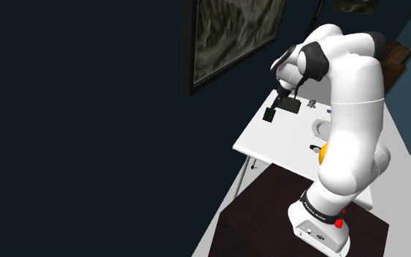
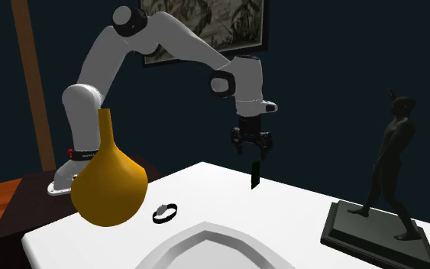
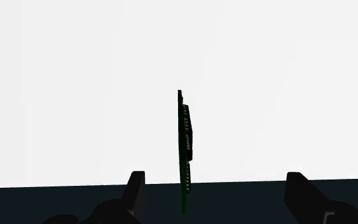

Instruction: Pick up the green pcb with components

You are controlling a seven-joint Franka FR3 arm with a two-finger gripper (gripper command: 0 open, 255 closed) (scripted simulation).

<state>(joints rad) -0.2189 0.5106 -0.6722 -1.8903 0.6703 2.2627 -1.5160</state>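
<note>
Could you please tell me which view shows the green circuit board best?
The shoulder view: the small green circuit board with components turns its dotted face to the camera. The wrist view shows it edge-on; the second exterior view, a dark upright sliver.

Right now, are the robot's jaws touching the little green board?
Apart. The wrist view shows the green board standing on its edge between the open jaws, with a plain gap on each side, so neither one touches it.
</note>
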